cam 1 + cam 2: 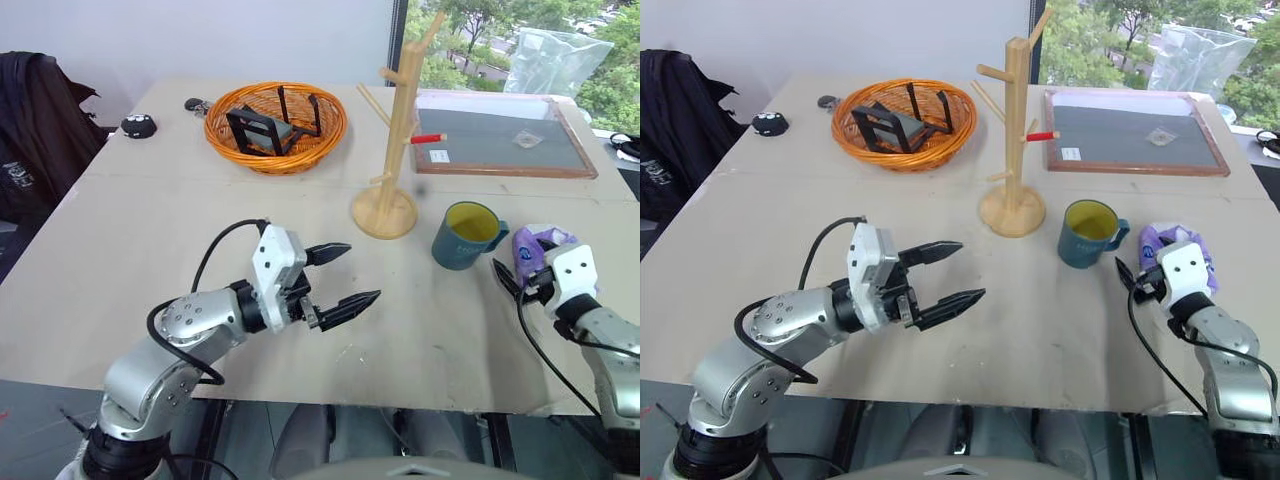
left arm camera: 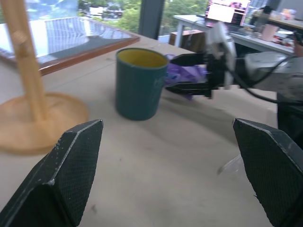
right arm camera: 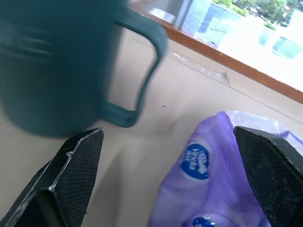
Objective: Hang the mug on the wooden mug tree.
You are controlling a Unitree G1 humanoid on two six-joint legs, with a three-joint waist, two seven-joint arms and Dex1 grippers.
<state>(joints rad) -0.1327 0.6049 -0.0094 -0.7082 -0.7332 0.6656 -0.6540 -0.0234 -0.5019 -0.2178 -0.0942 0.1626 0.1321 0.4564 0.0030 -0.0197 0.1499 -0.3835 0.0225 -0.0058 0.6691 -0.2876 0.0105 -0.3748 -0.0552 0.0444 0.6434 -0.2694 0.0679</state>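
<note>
Your mug (image 1: 466,237) stands upright on the bench (image 1: 150,230), yellow inside showing, handle turned toward your right side. It sits just beside the round base of the wooden mug tree (image 1: 398,140), not touching it. No peg carries it yet. The tree stands upright, pegs slanting upward, one red-tipped peg pointing toward the mug's side.

Your right hand (image 1: 507,279) is close to the mug on the handle side, fingers spread wide, nothing between them. In the right wrist view the handle loop lies ahead of the fingers with bare bench between. A purple plastic packet (image 3: 213,175) with blue round labels lies on the bench right by that hand, partly under it.

Your left hand (image 1: 344,276) hovers over the bench, well apart from the mug, pointing across toward it. Its fingers stand apart and empty. The left wrist view looks between them at the mug, the tree base and your right hand beyond.

Farther back: an orange wicker basket (image 1: 276,126) holding a black wire stand, near the tree. A wood-framed dark board (image 1: 500,140) lies flat behind the mug. A small black round object (image 1: 138,126) sits near the bench's far left edge.
</note>
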